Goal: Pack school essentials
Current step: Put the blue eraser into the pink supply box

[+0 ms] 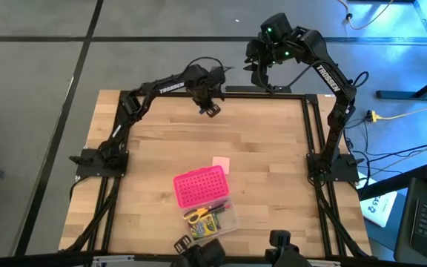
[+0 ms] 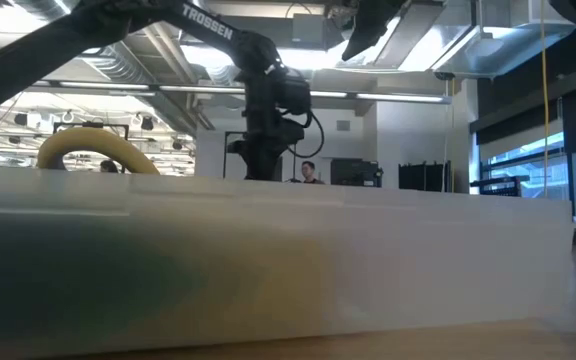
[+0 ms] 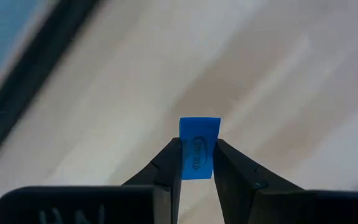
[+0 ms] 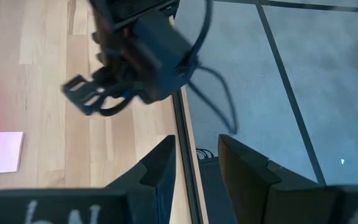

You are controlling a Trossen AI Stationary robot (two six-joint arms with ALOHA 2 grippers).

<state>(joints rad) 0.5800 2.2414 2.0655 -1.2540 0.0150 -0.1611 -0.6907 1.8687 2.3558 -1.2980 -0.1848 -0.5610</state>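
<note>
My left gripper [image 1: 210,110] hangs above the far part of the table, shut on the tiny blue piece [image 3: 199,132]. My right gripper [image 1: 261,73] is open and waits high up, past the table's far edge. The pale pink square pad [image 1: 221,164] lies flat on the wood. Near the table's near edge lies the bright pink dotted box [image 1: 200,186]. Its clear half [image 1: 229,220] holds the yellow-handled scissors [image 1: 195,215], the yellow-green crayon box [image 1: 210,227] and thin pens [image 1: 217,205]. My left gripper pinches the tiny blue piece between its two fingers [image 3: 168,163], which are on its two opposite side faces. The piece's far end [image 3: 199,124] sticks out beyond the fingertips. It is lifted clear of the table.
Black frame rails [image 1: 311,126] run along the table's sides and far edge. In the low view the box's clear wall [image 2: 268,260] fills the foreground and hides the tabletop. Bare wood [image 1: 161,141] lies between my left gripper and the box. A person [image 2: 310,171] shows far off in the room.
</note>
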